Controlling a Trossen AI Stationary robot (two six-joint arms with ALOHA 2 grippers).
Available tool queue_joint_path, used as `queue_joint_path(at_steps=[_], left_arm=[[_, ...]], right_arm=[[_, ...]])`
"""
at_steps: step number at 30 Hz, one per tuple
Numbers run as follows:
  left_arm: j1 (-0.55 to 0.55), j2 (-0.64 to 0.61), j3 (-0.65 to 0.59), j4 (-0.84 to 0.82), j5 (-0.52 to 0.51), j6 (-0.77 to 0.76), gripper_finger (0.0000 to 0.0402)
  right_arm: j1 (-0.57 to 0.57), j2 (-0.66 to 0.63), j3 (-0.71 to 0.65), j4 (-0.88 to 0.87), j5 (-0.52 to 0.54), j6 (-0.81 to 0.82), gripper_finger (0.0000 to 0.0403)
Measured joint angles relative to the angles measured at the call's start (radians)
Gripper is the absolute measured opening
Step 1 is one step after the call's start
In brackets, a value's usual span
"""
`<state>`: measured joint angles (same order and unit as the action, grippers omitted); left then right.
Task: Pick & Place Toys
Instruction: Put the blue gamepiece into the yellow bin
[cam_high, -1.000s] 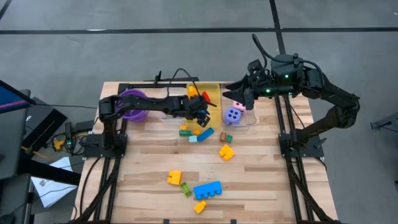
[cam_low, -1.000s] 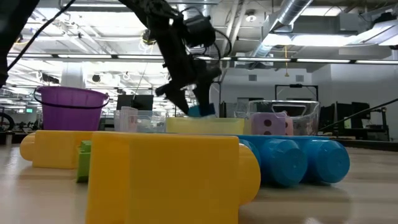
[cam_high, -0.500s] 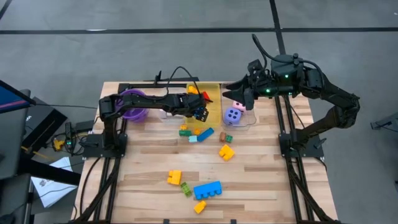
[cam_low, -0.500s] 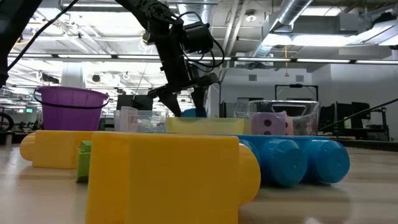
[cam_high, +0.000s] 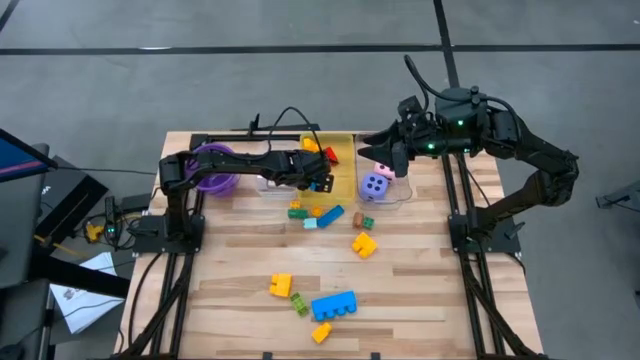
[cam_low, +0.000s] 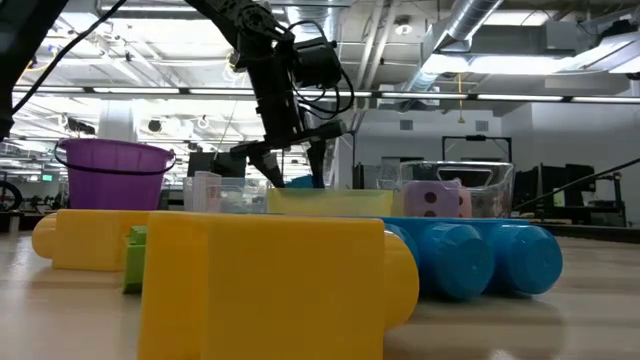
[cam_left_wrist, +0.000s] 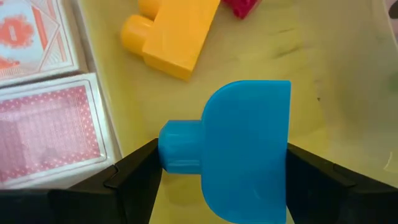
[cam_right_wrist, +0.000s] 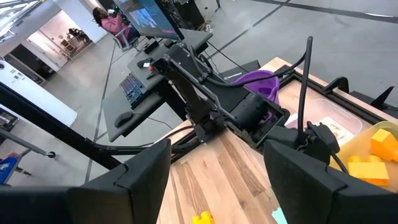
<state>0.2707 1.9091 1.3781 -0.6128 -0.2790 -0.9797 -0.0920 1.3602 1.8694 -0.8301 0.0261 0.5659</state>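
On the wooden table (cam_high: 420, 290), the left claw (cam_left_wrist: 221, 171) hangs over the yellow bin (cam_high: 343, 170) at about 12 o'clock, fingers clamped on a blue block (cam_left_wrist: 245, 149); best to lower it, then open above bare floor clear of the orange block (cam_left_wrist: 171, 31), while the right claw (cam_right_wrist: 214, 168) waits empty and apart over the clear bin (cam_high: 385, 195).

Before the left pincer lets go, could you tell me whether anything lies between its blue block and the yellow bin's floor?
Nothing visible does: the left pincer holds the blue block over bare floor of the yellow bin; the yellow block lies clear of it.
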Motion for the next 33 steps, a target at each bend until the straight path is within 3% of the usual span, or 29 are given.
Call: queue_joint_path(at_steps=[8,33], left_arm=[[0.0,0.0,0.0,0.008,0.037,-0.101,0.0276],[0.0,0.0,0.0,0.009,0.042,-0.102,0.0289]], right_arm=[[0.0,0.0,0.0,-0.009,0.0,0.0,0.025],[0.0,0.0,0.0,-0.008,-0.011,-0.016,0.025]])
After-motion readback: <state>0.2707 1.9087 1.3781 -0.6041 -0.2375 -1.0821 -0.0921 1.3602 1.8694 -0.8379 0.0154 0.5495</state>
